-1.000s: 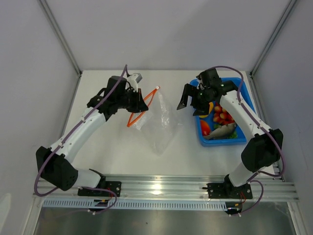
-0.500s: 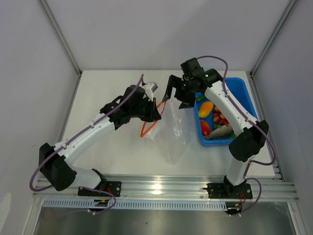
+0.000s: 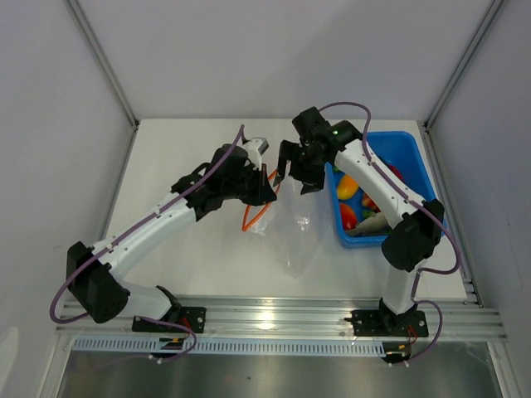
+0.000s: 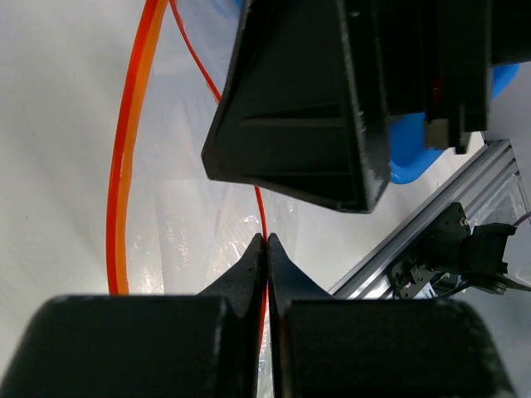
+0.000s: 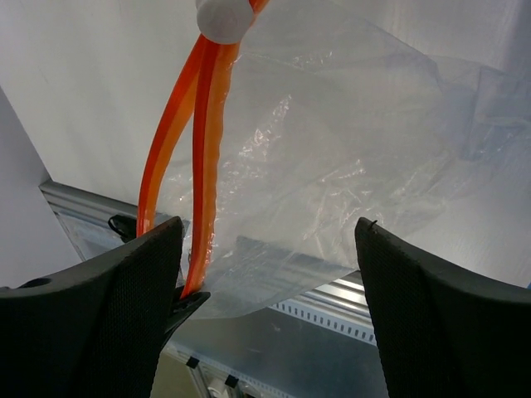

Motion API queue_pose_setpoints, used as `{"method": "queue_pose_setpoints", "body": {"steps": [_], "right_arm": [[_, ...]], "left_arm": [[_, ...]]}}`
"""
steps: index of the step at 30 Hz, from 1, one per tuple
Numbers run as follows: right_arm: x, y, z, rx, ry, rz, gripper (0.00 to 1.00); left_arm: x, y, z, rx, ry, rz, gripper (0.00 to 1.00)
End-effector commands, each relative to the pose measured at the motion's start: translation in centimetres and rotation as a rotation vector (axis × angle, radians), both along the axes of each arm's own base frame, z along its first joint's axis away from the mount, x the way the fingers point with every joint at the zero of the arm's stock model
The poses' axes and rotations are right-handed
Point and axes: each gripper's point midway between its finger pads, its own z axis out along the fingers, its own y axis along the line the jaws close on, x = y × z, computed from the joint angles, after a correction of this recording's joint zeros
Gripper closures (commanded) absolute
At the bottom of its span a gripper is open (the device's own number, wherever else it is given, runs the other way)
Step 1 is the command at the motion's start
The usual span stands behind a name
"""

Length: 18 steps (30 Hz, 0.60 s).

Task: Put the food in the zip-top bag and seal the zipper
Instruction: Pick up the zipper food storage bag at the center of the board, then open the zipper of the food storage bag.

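Observation:
The clear zip-top bag (image 3: 300,230) hangs from my left gripper (image 3: 267,193), which is shut on one side of the orange-red zipper (image 3: 252,219). In the left wrist view the closed fingertips (image 4: 267,247) pinch the thin strip, and the other strip (image 4: 124,166) bows out to the left. My right gripper (image 3: 289,175) is open and empty just above the bag's mouth. In the right wrist view it (image 5: 270,222) looks down on the bag (image 5: 348,149), the zipper (image 5: 203,124) and its white slider (image 5: 224,12). The food, with mango (image 3: 349,184), red pepper (image 3: 348,215) and grey fish (image 3: 371,225), lies in the tub.
The blue plastic tub (image 3: 412,148) stands at the right of the white table (image 3: 182,240), partly under the right arm. Grey walls close in the back and sides. An aluminium rail (image 3: 274,315) runs along the near edge.
My right arm has swung left from over the tub to the bag's mouth, still open. My left gripper moved right with the zipper, dragging the bag toward the tub, then held.

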Motion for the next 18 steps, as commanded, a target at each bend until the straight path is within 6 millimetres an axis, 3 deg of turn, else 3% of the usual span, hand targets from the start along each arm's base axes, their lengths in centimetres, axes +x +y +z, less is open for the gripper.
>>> {"method": "queue_pose_setpoints", "body": {"steps": [1, 5, 6, 10, 13, 14, 15, 18], "right_arm": [[0.0, -0.4, -1.0, -0.056, 0.008, -0.001, 0.15], [-0.3, -0.6, -2.0, -0.078, 0.019, 0.010, 0.21], [-0.5, -0.6, -2.5, -0.079, 0.029, 0.017, 0.28], [-0.6, -0.8, -3.1, -0.082, 0.031, 0.023, 0.41], [-0.9, -1.1, -3.7, -0.101, 0.044, 0.042, 0.67], [-1.0, -1.4, -3.8, -0.108, 0.046, 0.043, 0.75], [-1.3, -1.6, -3.7, -0.112, 0.040, 0.050, 0.85], [-1.4, -2.0, -2.8, -0.100, -0.008, 0.069, 0.99]], "left_arm": [[-0.3, -0.8, 1.8, -0.057, -0.040, -0.010, 0.99], [-0.8, -1.4, 2.1, -0.070, -0.051, -0.032, 0.99], [-1.0, -1.7, 2.2, -0.070, -0.053, -0.041, 0.99], [-1.6, -2.2, 2.3, -0.077, -0.061, -0.079, 0.99], [-2.1, -2.4, 2.3, -0.077, -0.063, -0.102, 0.99], [-2.3, -2.5, 2.2, -0.077, -0.059, -0.107, 0.96], [-2.3, -2.4, 2.3, -0.076, -0.063, -0.108, 0.88], [-2.2, -1.7, 2.7, -0.061, -0.091, -0.091, 0.58]]}}
